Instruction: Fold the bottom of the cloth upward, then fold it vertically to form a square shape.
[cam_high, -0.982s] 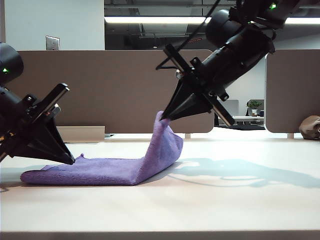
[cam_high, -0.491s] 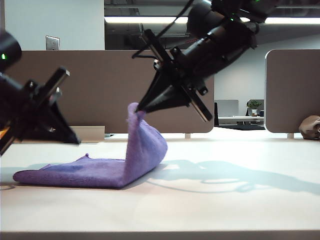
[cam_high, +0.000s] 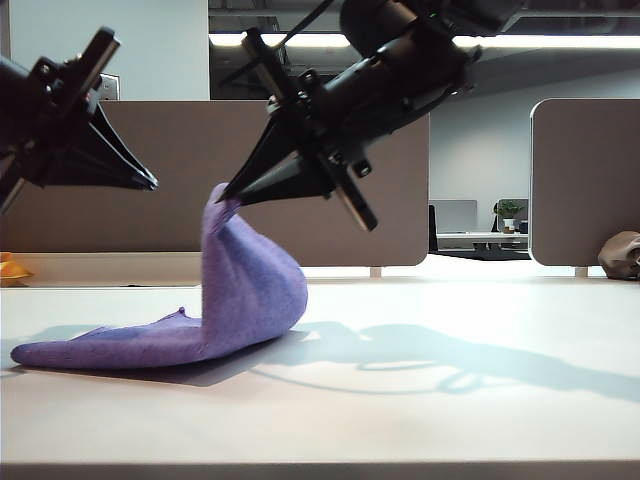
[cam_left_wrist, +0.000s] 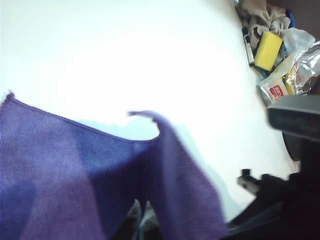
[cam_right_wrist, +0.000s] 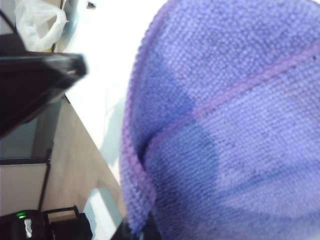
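While the table (cam_high: 480, 420) lies bare on its right half, the cloth (cam_high: 235, 290) has been drawn leftward across it: 1 edge now stands high in a tall curl, and the rest trails flat toward the left rim. That curl has travelled well left of where it stood 1 second ago, so the vertical fold looks about halfway over, with the raised edge not yet laid on the flat part.

The right gripper (cam_high: 228, 192) has swung across the middle and up, its jaws pinched tight on the cloth's top corner; in its wrist view the purple pile and stitched hem (cam_right_wrist: 240, 90) fill the picture.

The left gripper (cam_high: 148, 183) has lifted from the cloth's left end, where it sat 1 second ago, to hang high near the raised corner, closed and holding nothing that the exterior view shows. Its wrist view looks down on the cloth below.
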